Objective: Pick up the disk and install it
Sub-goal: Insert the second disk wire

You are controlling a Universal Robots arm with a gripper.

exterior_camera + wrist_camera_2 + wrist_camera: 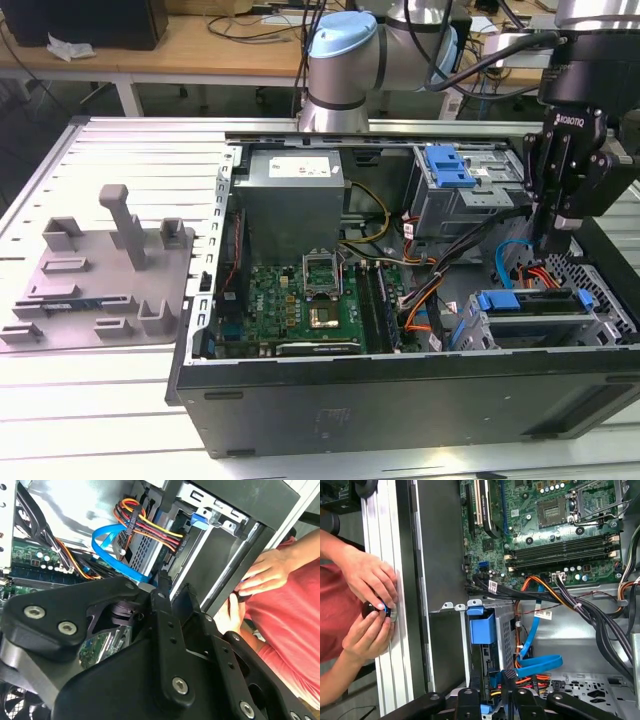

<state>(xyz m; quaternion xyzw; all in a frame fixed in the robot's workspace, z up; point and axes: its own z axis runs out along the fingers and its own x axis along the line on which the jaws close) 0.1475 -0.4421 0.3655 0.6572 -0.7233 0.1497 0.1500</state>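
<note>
In the exterior view the disk (530, 303) lies flat in the metal drive cage (600, 325) at the near right corner of the open computer case; its blue carrier shows at both ends. My gripper (553, 238) hangs just above the far side of that cage, pointing down among the orange and blue cables. In the first wrist view the gripper (507, 676) is close to a blue plastic end piece (482, 627) on the cage front. In the second wrist view the gripper (166, 586) sits beside the cage and the blue flat cable (112, 547).
The motherboard (310, 295) and power supply (292, 195) fill the case's left half. A second bay with a ribbed blue latch (447, 165) stands behind. A grey moulded holder tray (100, 270) lies on the table left of the case. A person's hands (370, 605) hold a small dark object beside the case wall.
</note>
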